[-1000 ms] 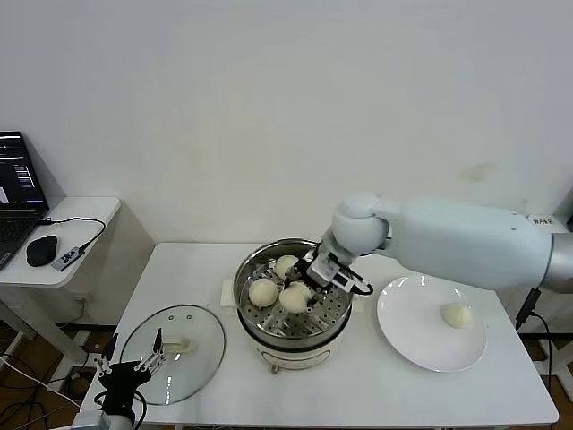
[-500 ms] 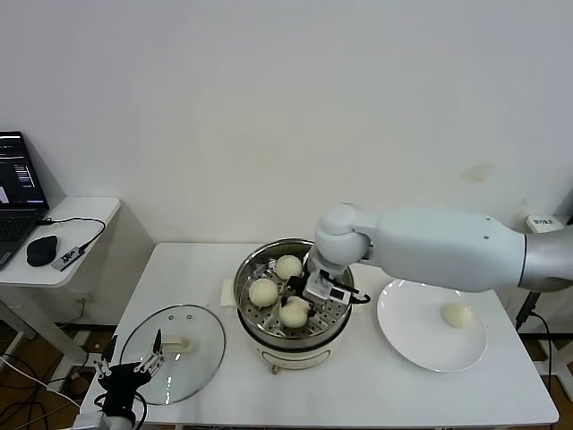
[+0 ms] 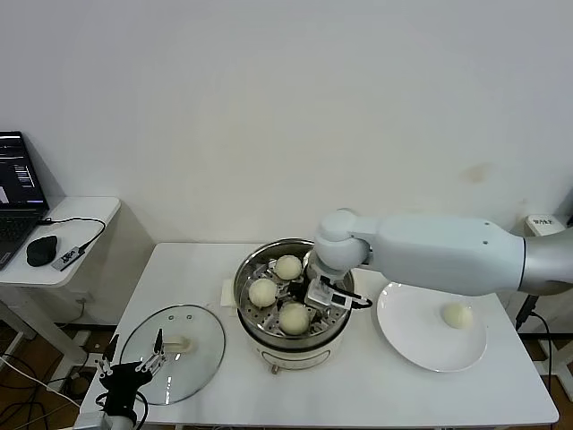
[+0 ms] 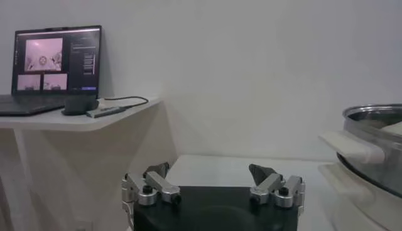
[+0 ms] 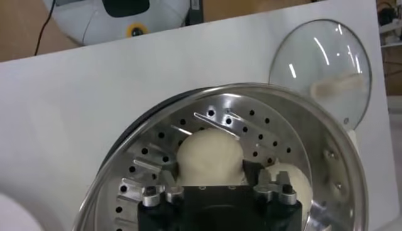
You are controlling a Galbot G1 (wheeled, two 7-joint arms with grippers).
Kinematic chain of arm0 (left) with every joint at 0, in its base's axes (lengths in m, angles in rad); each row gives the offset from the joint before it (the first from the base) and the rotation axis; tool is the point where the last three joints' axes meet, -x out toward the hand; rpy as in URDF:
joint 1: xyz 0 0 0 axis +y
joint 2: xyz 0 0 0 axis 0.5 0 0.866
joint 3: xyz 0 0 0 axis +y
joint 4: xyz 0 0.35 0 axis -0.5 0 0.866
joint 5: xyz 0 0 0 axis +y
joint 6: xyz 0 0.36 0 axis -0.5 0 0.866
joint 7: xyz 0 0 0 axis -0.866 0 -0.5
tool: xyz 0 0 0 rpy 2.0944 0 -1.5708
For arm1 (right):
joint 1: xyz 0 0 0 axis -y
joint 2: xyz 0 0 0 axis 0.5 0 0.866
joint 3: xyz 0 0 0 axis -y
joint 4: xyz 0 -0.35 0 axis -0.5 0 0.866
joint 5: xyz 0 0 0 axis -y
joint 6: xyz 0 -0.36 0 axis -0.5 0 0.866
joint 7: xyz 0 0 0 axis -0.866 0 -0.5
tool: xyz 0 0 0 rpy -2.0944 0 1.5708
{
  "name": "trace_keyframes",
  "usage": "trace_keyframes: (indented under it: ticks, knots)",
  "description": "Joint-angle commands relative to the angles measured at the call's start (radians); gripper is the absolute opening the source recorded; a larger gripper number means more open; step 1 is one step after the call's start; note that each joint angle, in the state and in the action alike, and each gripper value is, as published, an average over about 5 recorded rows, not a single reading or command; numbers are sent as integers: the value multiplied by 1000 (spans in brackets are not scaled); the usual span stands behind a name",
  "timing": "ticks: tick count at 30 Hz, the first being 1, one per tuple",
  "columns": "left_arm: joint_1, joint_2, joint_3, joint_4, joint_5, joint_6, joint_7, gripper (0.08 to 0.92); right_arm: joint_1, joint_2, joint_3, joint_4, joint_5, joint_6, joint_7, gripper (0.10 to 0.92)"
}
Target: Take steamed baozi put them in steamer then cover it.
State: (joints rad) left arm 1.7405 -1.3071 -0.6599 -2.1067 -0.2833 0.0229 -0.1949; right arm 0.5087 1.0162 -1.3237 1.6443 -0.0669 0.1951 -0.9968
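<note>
The steel steamer [image 3: 244, 272] stands mid-table with three baozi on its perforated tray, at the back [image 3: 287, 266], the left [image 3: 262, 291] and the front [image 3: 294, 316]. My right gripper [image 3: 311, 298] reaches into the pot just behind the front baozi. In the right wrist view that baozi [image 5: 209, 154] rests on the tray [image 5: 157, 135] between the spread fingers of the right gripper [image 5: 210, 174], which is open. A fourth baozi [image 3: 457, 314] lies on the white plate [image 3: 407, 336]. The glass cover [image 3: 175, 354] lies flat at the front left. My left gripper [image 3: 134, 365] waits open beside it.
A side table [image 3: 54, 260] with a laptop, a mouse and cables stands to the left, also seen in the left wrist view [image 4: 56, 116]. Bare tabletop [image 3: 358, 394] runs along the front edge between cover and plate.
My right gripper carried a baozi from the steamer's middle down to the front of the tray and opened around it. The left arm stayed still.
</note>
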Motion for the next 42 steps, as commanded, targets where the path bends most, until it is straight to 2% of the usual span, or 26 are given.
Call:
trace_keyframes:
  ticks: [1,14,23,27,33,42]
  knots:
    - [0,4,-3,4,0,0,0,823,24,-22,25,11,2,8,0,804]
    - [-12,28,4,11,4,4,-5,823,60,-153,163,-29,97,-60,-18,823]
    - [-26,59,14,15,-1,5,-5,823,39,-361,226,-45,200,-415,-48,823]
    - [-36,71,23,23,-13,6,-3,823,-43,-470,283,-66,168,-466,-59,823]
    - [-45,89,29,32,-28,8,0,823,-168,-573,365,-135,61,-421,-95,823]
    - [-40,92,38,38,-24,9,0,823,-425,-612,499,-229,-83,-367,-88,823]
